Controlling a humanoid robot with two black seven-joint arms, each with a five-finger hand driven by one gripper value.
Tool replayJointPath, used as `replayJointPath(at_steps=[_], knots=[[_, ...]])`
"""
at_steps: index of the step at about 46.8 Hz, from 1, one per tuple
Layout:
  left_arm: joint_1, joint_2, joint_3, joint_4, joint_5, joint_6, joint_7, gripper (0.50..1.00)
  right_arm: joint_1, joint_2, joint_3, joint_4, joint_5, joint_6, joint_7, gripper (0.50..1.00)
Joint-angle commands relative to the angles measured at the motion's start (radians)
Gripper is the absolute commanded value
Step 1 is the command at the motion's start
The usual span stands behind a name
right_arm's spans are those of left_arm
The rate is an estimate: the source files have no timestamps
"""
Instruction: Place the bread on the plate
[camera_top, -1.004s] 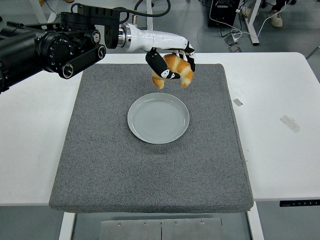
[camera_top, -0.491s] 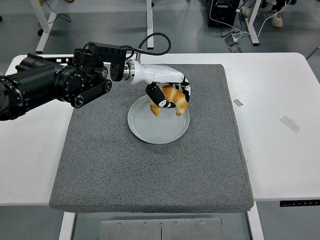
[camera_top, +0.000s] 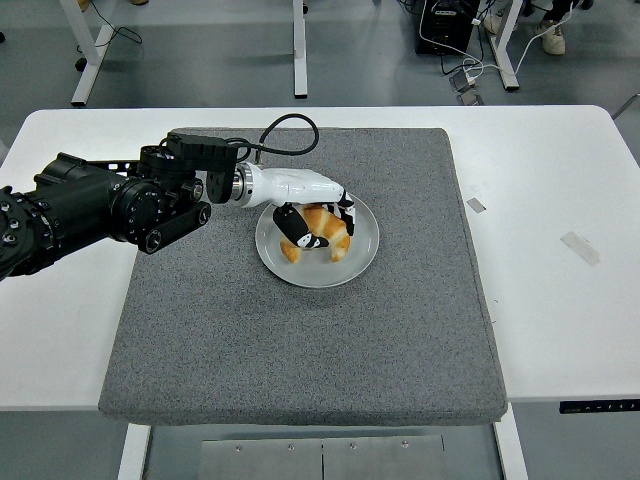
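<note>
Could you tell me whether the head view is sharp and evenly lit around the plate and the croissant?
Head view: sharp throughout, no motion blur on the left hand or croissant; lighting soft and even, with only a faint shadow under the hand on the plate; no strong glare on the plate; the grey mat shows clear texture.

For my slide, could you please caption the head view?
Left hand lowers the bread onto the plate on the grey mat.

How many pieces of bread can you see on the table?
1: a golden-brown croissant, held in the robot's left hand over the round grey plate on the grey mat. None seems hidden.
</note>
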Motion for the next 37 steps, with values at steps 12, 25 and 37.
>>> replayJointPath(at_steps=[12, 25, 37], knots=[[0.033, -0.004, 0.002, 0.029, 0.0, 0.01, 0.0, 0.5, 0.0, 0.0, 0.0, 0.0, 0.0, 0.0, 0.0, 1.0], [0.041, -0.004, 0.0, 0.036, 0.0, 0.036, 0.0, 0.573, 0.0, 0.0, -0.002, 0.0, 0.0, 0.0, 0.0, 1.0], [0.041, -0.004, -0.003, 0.036, -0.009, 0.073, 0.0, 0.773, 0.0, 0.0, -0.002, 0.0, 0.0, 0.0, 0.0, 1.0]])
